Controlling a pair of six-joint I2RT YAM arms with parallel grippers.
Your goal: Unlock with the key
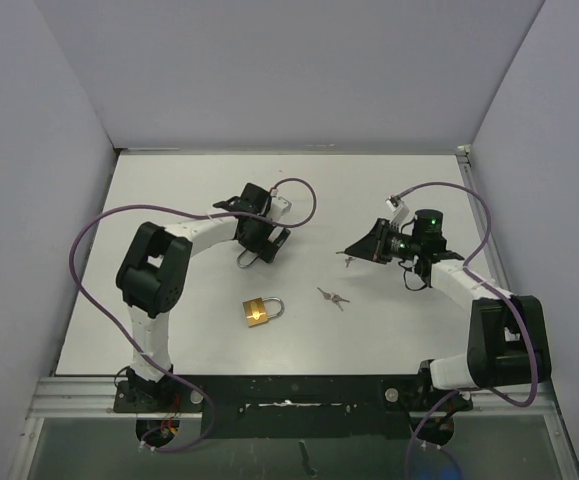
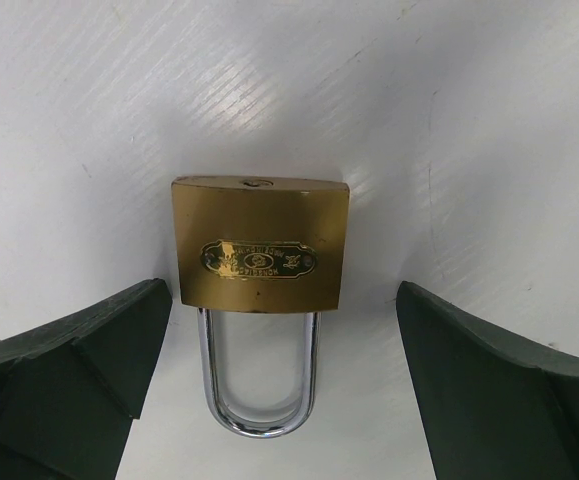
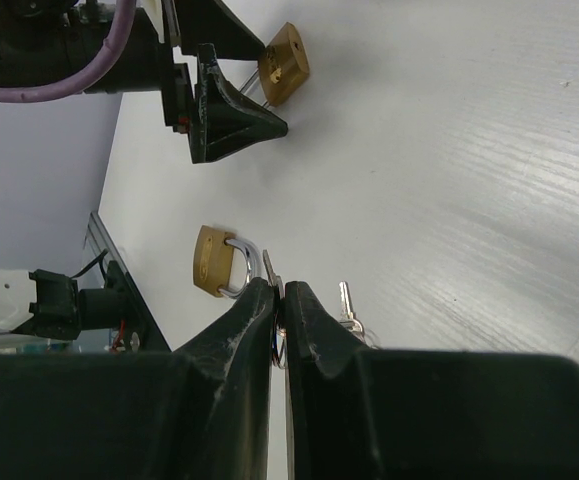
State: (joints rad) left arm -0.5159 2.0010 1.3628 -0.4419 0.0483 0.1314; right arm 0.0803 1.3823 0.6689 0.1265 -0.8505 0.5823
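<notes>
Two brass padlocks show. One [image 2: 261,245] lies flat between my left gripper's [image 2: 281,330] open fingers, keyhole end toward the camera, steel shackle [image 2: 259,390] away from it, touching neither finger. In the top view only its shackle [image 1: 245,259] shows under the left gripper [image 1: 257,247]. The other padlock [image 1: 260,312] lies alone nearer the front. My right gripper [image 3: 279,292] is shut on a small silver key [image 3: 271,268], whose tip sticks out past the fingertips. In the top view the right gripper [image 1: 352,253] hovers mid-table, right of the left gripper.
A spare pair of keys on a ring [image 1: 333,297] lies on the white table between the front padlock and the right gripper, also in the right wrist view [image 3: 346,303]. Grey walls enclose the table [image 1: 369,190] on three sides.
</notes>
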